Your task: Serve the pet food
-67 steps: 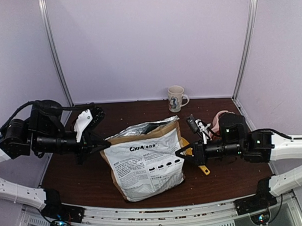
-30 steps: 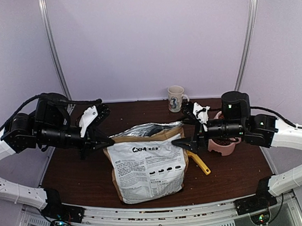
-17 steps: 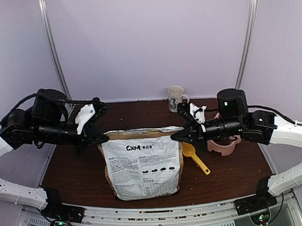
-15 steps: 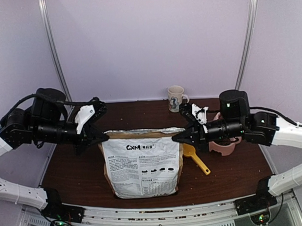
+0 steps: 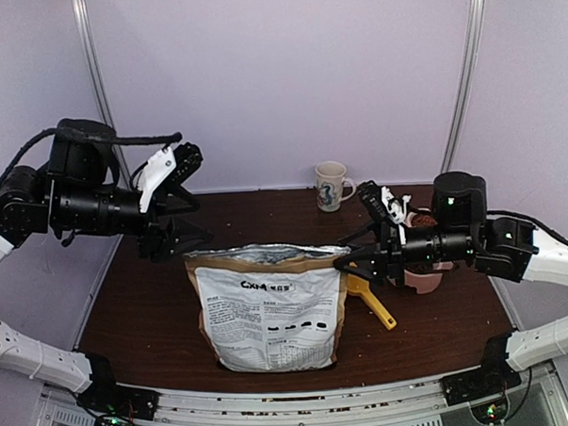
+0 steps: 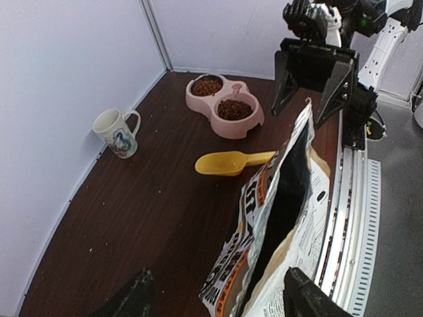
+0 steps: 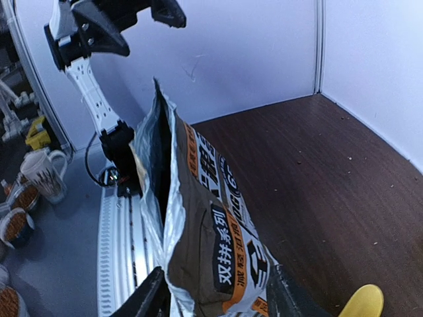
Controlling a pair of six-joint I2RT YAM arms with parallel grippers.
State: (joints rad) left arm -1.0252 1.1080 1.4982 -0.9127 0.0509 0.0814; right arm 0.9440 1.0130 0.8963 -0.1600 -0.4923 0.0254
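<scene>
Pet food [image 6: 232, 109] fills both cups of the pink bowl [image 6: 228, 130], top centre in the left wrist view (served, I'd say). Left tool [image 6: 215, 285] and right tool [image 7: 215, 292] gape wide beside the upright bag [image 5: 269, 303], gripping nothing.

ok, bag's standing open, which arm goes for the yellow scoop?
Right. The yellow scoop lies right of the pet food bag, close to the open right gripper; the left gripper is raised on the bag's other side.

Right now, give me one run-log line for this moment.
left gripper open, off bag | right gripper open at bag's corner | bag upright | pet food in pink bowl
</scene>
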